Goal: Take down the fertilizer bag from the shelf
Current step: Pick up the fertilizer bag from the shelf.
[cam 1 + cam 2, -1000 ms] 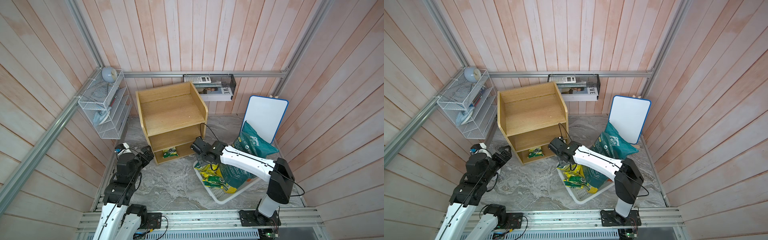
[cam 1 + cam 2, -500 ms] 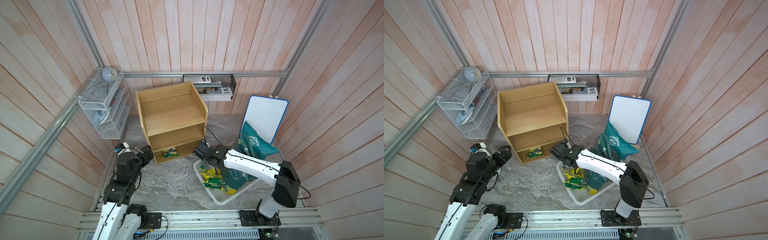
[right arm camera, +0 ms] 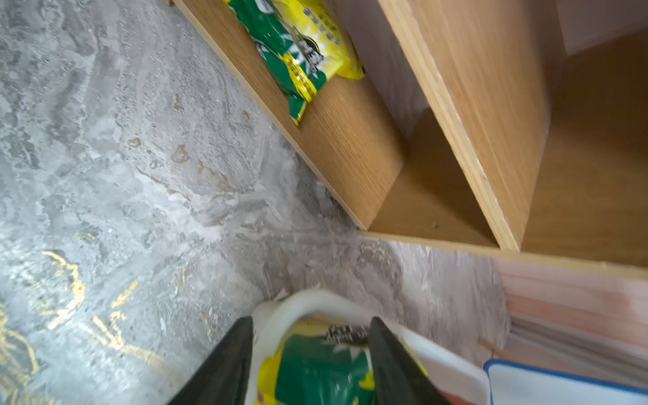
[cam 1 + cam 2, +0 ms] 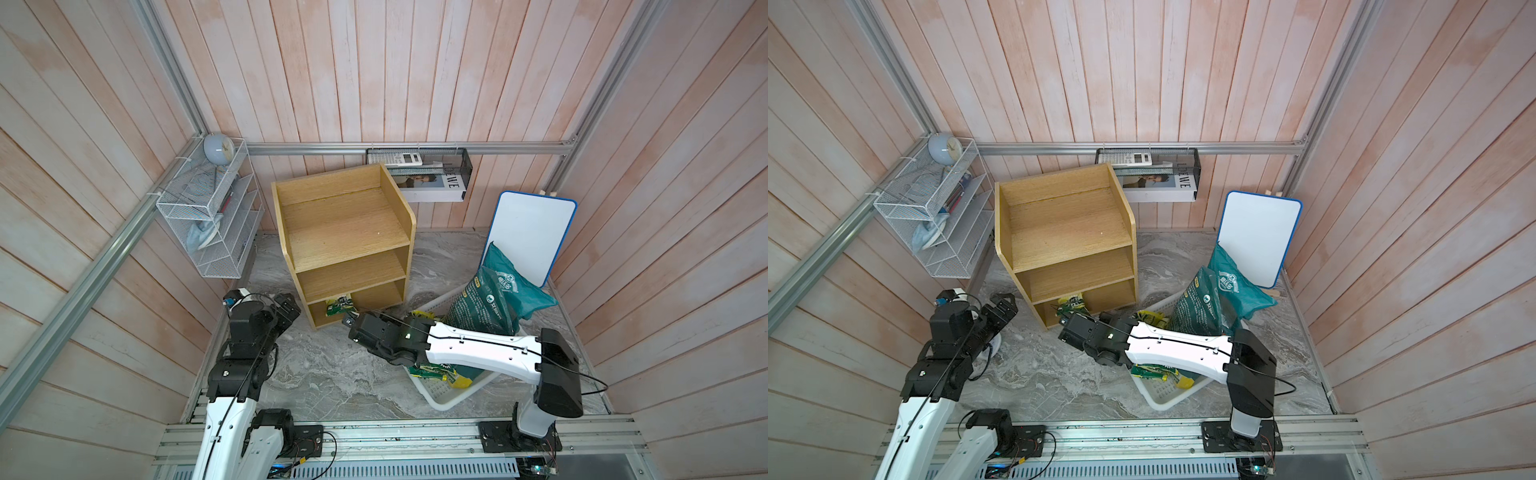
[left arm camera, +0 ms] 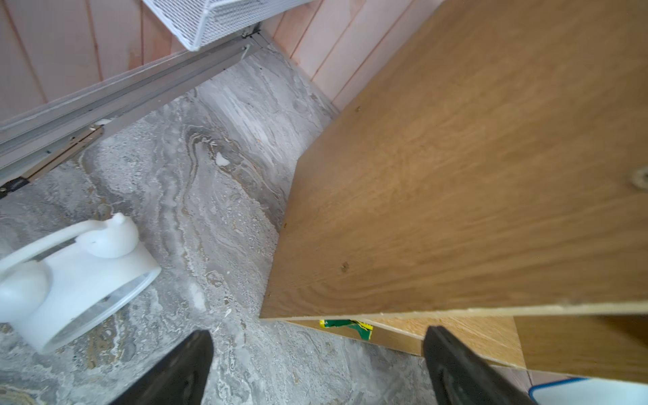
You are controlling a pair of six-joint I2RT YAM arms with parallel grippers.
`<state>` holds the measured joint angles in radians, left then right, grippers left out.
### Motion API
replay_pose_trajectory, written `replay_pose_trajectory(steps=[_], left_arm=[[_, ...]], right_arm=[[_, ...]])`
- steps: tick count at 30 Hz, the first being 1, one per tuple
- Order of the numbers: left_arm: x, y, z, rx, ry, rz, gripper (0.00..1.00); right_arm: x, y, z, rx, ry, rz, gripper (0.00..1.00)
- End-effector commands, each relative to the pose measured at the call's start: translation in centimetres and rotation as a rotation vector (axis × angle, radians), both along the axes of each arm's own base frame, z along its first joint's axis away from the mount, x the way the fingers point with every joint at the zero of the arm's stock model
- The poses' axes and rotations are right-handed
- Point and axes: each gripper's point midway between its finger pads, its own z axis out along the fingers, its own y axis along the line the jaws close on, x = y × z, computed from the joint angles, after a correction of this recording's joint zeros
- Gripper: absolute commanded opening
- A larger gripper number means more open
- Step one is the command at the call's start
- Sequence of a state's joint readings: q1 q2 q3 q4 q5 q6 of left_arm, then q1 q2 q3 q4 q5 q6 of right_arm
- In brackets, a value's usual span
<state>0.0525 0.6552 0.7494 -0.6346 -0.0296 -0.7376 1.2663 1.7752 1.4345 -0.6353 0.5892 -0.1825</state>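
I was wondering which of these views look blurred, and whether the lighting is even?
Right wrist view: motion-smeared, worst on the green-and-yellow bag in the white basket and the shelf edges. Left wrist view: marbled floor crisp. Both top views: sharp, evenly lit, no glare.

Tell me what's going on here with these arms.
The right gripper hangs open over a green bag lying in the basket. A second bag still sits on the shelf's bottom tier, not yet taken down. The left gripper hovers open beside the shelf, holding nothing.
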Motion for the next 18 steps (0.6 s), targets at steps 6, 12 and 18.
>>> replay_pose_trajectory(steps=[6, 12, 18], left_arm=[[0.0, 2.5, 0.2, 0.038, 0.042, 0.08, 1.0], [-0.1, 3.7, 1.0, 0.076, 0.032, 0.131, 1.0], [-0.1, 3.3, 0.5, 0.066, 0.035, 0.105, 1.0]], right_arm=[[1.7, 7.4, -5.4, -0.165, -0.184, 0.421, 0.62], [4.7, 10.5, -7.0, -0.169, -0.263, 0.438, 0.63], [7.9, 12.8, -6.6, -0.163, -0.358, 0.404, 0.64]])
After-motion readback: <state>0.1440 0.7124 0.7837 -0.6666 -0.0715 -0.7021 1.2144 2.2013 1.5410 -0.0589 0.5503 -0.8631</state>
